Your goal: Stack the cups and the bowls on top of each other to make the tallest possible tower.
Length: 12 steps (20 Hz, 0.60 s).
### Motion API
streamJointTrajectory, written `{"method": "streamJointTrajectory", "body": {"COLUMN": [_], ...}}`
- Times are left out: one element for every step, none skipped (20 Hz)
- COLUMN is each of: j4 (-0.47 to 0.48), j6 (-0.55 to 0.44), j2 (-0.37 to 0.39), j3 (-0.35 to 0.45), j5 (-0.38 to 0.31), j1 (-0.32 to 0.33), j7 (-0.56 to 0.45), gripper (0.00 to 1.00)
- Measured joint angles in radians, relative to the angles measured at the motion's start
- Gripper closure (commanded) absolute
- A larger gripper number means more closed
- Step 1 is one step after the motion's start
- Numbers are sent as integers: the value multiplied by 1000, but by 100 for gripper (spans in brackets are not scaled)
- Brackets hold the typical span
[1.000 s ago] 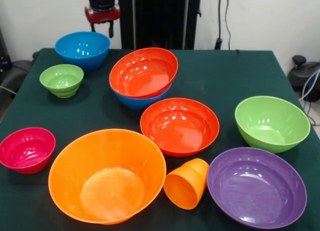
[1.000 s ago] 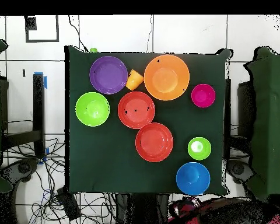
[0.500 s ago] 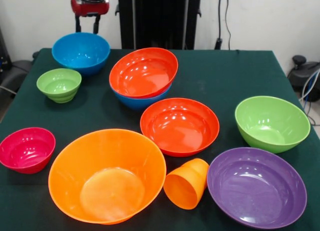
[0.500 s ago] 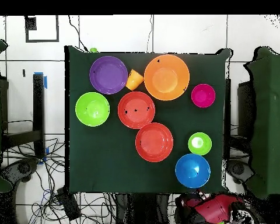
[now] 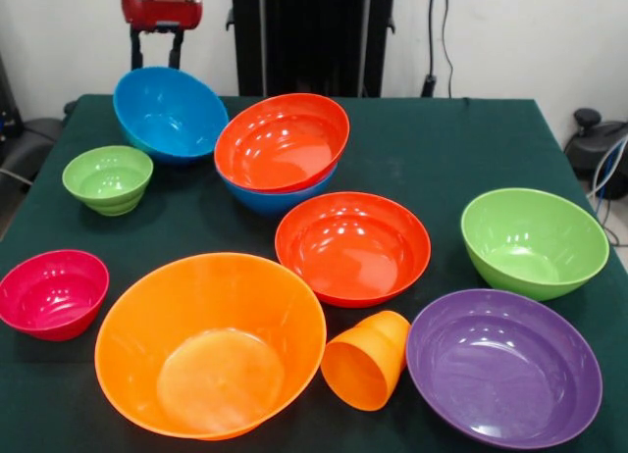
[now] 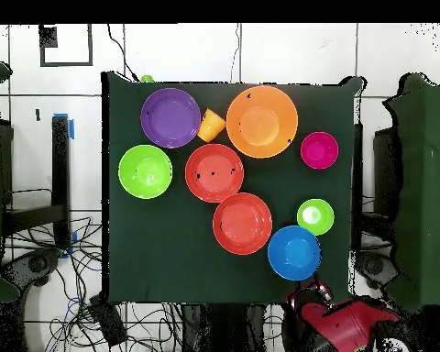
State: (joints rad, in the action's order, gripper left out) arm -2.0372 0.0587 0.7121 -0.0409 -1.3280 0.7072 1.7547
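The two black fingers [image 5: 136, 51] of the red gripper [image 5: 157, 53] hang spread apart with nothing between them, just behind the tilted glossy blue plastic bowl [image 5: 169, 113] at the dark green bench [image 5: 442, 144] corner. Beside it, a red-orange bowl [image 5: 282, 140] sits nested in a second blue bowl [image 5: 270, 198]. The small orange plastic tumbler [image 5: 366, 359] lies on its side between the large orange bowl [image 5: 210, 342] and the large purple bowl [image 5: 503, 365].

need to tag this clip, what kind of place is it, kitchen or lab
Most likely a robotics lab, not a kitchen. A red gripper hangs over a table draped in dark green cloth, loose cables lie on the tiled floor beside it, and the bright plastic bowls are empty props.
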Motion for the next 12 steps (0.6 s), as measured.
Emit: {"method": "streamJointTrajectory", "body": {"j4": [-1,-3,-7,-9,-11,-18,-24,-28,-31,-34,-35,-36], "j6": [7,28,30,28,25,9,-21,-49,-75,-124,-152,-180], "j2": [4,17,26,28,31,36,38,37,37,35,34,33], "j3": [5,27,50,59,69,96,128,148,162,185,195,205], "j5": [0,-1,0,2,4,15,36,53,68,92,103,113], "j1": [5,24,44,52,61,89,124,147,165,191,202,213], "j7": [0,0,0,0,0,0,0,0,0,0,0,0], "gripper": [0,0,0,0,0,0,0,0,0,0,0,0]}}
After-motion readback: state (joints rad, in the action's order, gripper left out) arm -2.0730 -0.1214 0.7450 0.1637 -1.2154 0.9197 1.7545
